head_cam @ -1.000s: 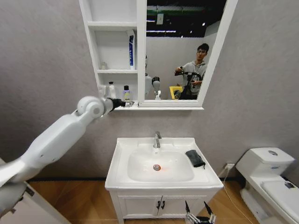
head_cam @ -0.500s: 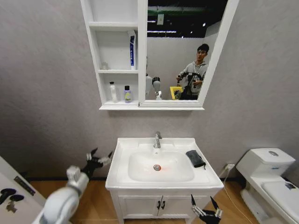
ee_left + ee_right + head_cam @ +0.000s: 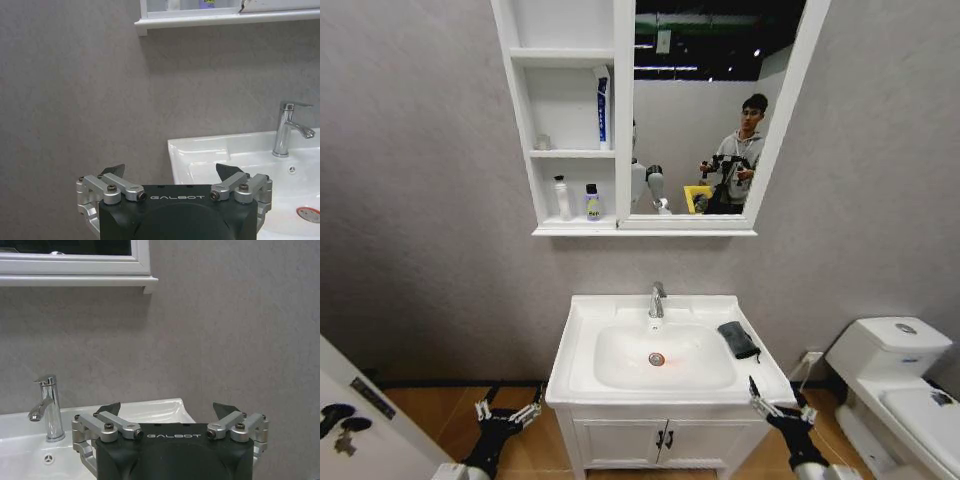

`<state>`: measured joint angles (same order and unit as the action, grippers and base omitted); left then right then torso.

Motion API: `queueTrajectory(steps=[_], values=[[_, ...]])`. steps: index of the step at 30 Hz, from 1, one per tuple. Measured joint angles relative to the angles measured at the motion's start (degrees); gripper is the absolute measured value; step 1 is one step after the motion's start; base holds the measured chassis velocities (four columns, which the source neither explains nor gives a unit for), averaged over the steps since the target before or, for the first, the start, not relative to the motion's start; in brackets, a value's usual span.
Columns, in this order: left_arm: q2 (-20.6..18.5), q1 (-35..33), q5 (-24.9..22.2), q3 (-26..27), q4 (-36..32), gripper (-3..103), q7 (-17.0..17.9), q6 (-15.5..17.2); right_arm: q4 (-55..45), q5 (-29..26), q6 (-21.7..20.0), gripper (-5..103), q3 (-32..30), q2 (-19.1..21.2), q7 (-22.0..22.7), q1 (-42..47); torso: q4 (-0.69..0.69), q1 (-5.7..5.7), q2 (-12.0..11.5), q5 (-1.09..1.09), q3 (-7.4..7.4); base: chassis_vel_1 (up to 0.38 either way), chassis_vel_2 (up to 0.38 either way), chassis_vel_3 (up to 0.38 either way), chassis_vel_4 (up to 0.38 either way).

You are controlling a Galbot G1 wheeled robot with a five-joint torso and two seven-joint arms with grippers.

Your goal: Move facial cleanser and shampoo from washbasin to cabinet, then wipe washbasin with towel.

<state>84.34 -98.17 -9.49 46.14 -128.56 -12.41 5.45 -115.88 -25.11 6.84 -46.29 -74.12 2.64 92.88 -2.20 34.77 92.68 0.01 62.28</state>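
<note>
The towel (image 3: 738,340) lies on the washbasin (image 3: 582,330) rim, right of the tap (image 3: 656,299). 2 bottles, labels unreadable, stand in the cabinet (image 3: 567,120) above. Below the washbasin's front corners, left gripper (image 3: 507,413) and right gripper (image 3: 778,403) hang spread wide, holding nothing.

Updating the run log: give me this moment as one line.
left end effector: open, low beside washbasin | right end effector: open, near front right corner | towel: on washbasin | bottles: on cabinet shelf
</note>
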Motion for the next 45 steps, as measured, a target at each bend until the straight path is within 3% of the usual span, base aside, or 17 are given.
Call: queueTrajectory(steps=[11, 17, 21, 30, 45], values=[[0.17, 1.44, -1.12, 1.08, 1.22, 100, 0.00, -0.25, 3.40, -1.23, -4.96, 100, 0.76, 2.33, -0.82, -7.28, -0.02, 0.00, 0.00, 0.00, 0.00, 0.000, 0.000, 0.000, 0.000], [0.06, 1.44, -1.26, 0.91, 1.30, 100, 0.06, -0.23, 11.27, -3.17, -9.47, 100, 2.58, 6.67, 0.14, -16.41, 0.02, 0.01, -0.01, 0.01, 0.01, 0.000, 0.000, 0.000, 0.000], [0.01, 1.44, -1.31, 0.84, 1.33, 100, 0.12, -0.19, 18.17, -3.47, -9.66, 100, 3.25, 10.18, 0.36, -20.45, -0.06, 0.00, -0.01, 0.00, 0.01, 0.000, 0.000, 0.000, 0.000], [-0.05, 1.40, -1.37, 0.76, 1.37, 100, 0.21, -0.11, 36.68, -2.19, -8.76, 100, 10.58, 13.70, -0.95, -35.64, 0.01, 0.01, -0.01, 0.00, 0.01, 0.000, 0.000, 0.000, 0.000], [-0.10, 1.39, -1.42, 0.69, 1.40, 100, 0.27, -0.05, 51.46, -1.88, -6.26, 100, 20.20, 13.44, -2.87, -46.88, 0.00, 0.00, -0.01, 0.00, 0.00, 0.000, 0.000, 0.000, 0.000]])
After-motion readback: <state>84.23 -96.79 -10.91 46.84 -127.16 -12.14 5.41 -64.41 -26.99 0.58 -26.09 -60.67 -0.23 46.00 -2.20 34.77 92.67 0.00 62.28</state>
